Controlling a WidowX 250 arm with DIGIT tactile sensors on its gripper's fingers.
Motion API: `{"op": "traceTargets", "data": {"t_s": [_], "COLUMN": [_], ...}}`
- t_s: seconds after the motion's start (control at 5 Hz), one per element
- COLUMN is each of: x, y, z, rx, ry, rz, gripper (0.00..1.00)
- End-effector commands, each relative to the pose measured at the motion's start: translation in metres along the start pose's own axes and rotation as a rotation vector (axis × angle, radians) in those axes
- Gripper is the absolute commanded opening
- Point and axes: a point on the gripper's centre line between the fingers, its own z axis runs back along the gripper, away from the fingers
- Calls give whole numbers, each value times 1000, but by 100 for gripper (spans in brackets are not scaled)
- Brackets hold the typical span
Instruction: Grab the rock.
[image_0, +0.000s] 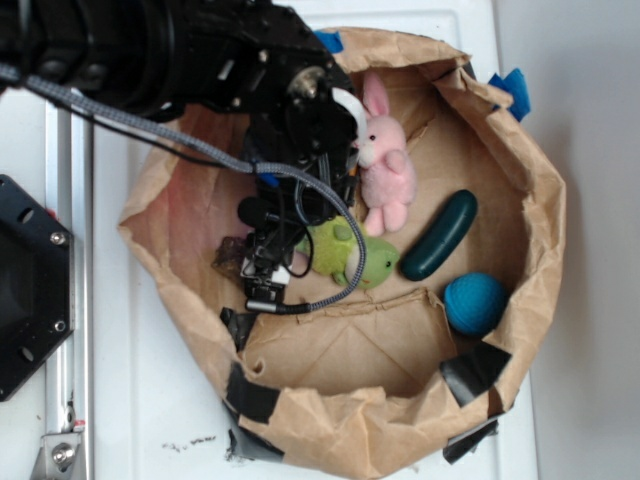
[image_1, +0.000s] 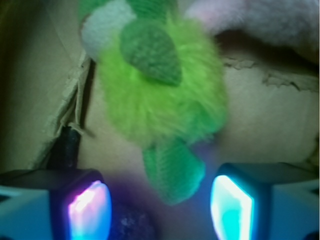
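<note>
Wrist view: gripper (image_1: 160, 207) jaws wide, rock (image_1: 131, 224) low between them, nearer the left pad. Green plush toy (image_1: 160, 100) just beyond; risk: snagging its foot when closing.
</note>
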Motion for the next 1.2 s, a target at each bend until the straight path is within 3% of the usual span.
{"op": "traceTargets", "data": {"t_s": [0.0, 0.2, 0.4, 0.8, 1.0], "x": [-7, 2, 4, -13, -18], "y": [-11, -3, -9, -35, -36], "z": [5, 37, 58, 21, 11], "rx": [6, 13, -10, -25, -38], "ry": [-8, -91, -139, -33, 2], "rz": [-26, 14, 22, -79, -79], "gripper": [9, 100, 100, 100, 100]}}
